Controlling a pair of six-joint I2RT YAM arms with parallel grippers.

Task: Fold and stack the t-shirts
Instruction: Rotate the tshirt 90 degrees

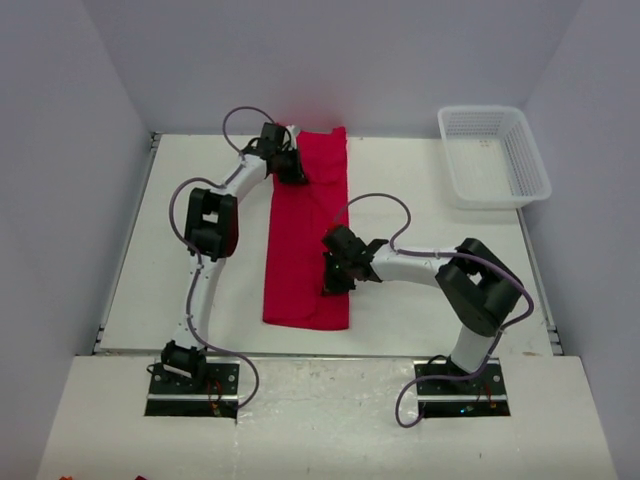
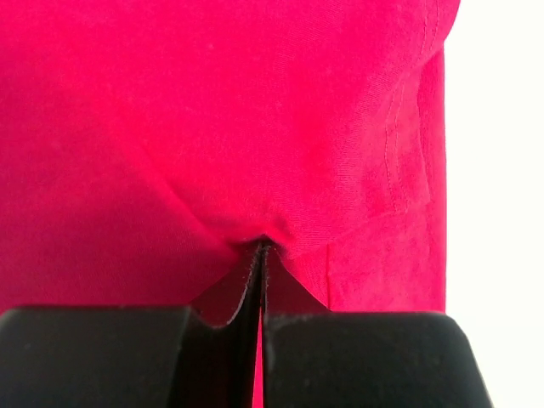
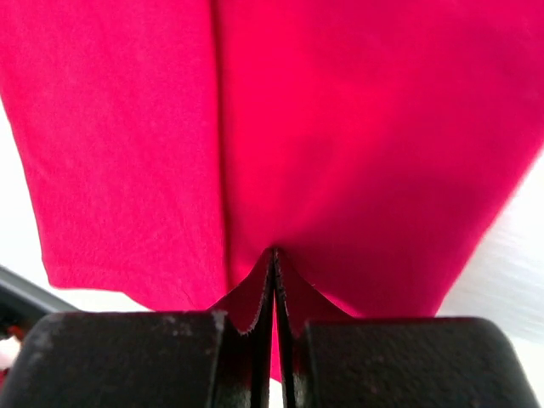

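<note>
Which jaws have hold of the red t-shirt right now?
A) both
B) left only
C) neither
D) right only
A: in their wrist views, the left jaws and the right jaws each stand closed with a fold of the red t-shirt pinched between them.

White arm links (image 1: 199,292), black joints (image 1: 211,222), purple cables (image 1: 375,197).

A white table (image 1: 400,160) carries two things. A white plastic mesh basket (image 1: 530,165) stands on it at the far right corner. To the left of the basket and well apart from it, a bright red t-shirt (image 1: 295,270) lies as a long, narrow strip folded lengthwise. The strip starts level with the basket and runs well past it toward the near edge.
</note>
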